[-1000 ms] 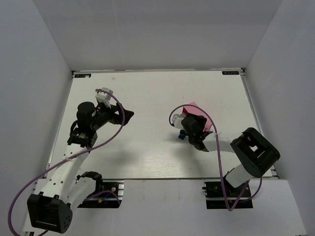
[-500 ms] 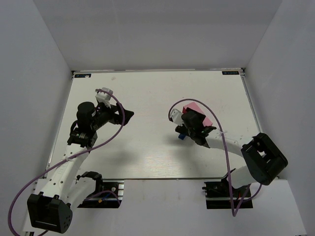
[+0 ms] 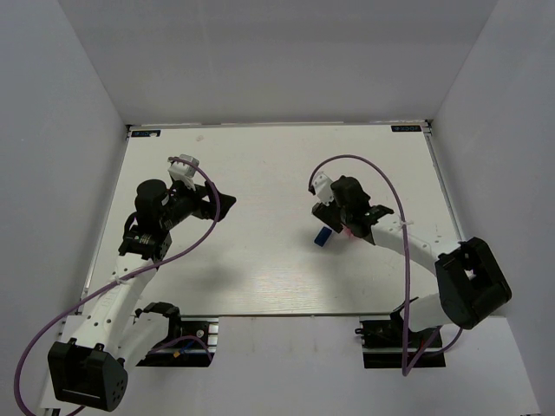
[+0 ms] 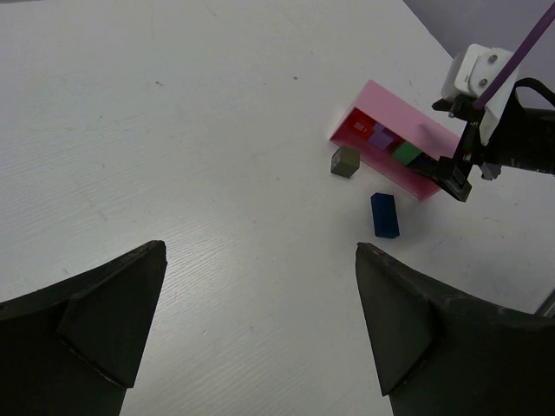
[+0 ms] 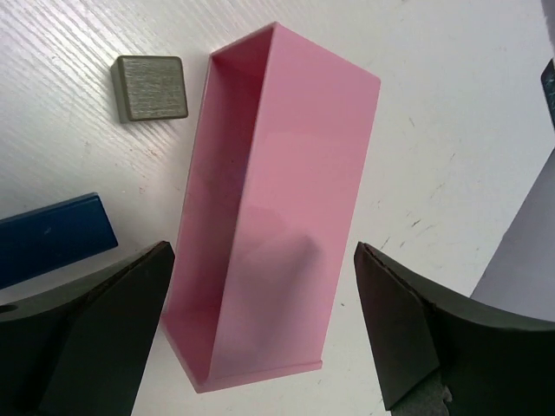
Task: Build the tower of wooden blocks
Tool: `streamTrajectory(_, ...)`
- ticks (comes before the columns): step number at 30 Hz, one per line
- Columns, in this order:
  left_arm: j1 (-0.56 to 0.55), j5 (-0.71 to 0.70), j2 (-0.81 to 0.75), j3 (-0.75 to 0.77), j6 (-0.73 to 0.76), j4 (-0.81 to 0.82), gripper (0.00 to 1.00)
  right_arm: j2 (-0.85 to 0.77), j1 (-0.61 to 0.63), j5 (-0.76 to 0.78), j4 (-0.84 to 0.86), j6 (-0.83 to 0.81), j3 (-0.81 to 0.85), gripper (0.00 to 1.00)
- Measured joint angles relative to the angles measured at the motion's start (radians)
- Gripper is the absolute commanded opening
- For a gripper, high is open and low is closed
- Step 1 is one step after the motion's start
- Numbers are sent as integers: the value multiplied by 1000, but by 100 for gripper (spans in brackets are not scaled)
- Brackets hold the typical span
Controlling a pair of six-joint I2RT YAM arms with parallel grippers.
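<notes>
— How are the left fingers (image 4: 95, 321) seen?
— They are spread wide with nothing between them and are hung above bare surface (image 4: 173, 130). In the top view they are placed well apart from the blocks, at 9 o'clock of the other arm.
— And the right fingers (image 5: 95, 321)?
— They are parted wide as well, and nothing is gripped. In the right wrist view the pink tray (image 5: 286, 199) is framed between them. White surface is seen between the tray and the finger at 3 o'clock. The finger at 9 o'clock is overlapped with the tray's lower corner, and contact there cannot be told.
— Where are the wood blocks found?
— In the left wrist view four are lined up inside the tray, which appears to be laid on its side with the open face turned towards that camera. A red block (image 4: 357, 130), a purple block (image 4: 380, 137), a green block (image 4: 406, 153) and a dark block (image 4: 422, 161) are counted, the dark one nearest the right fingers.
— Are any seen outside it?
— Two. A grey-green block (image 4: 345, 162) is set just beside the tray at its 9 o'clock. A blue block (image 4: 384, 215) is laid flat at 6 o'clock, near the tray but apart from it
</notes>
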Motion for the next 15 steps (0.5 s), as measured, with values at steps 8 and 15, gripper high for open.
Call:
streamTrajectory(8, 0, 0, 0, 0, 0, 0, 100, 21, -85, -64, -59, 60, 53, 90)
streamTrajectory(15, 0, 0, 0, 0, 0, 0, 100, 70, -154, -145, -111, 95, 92, 90)
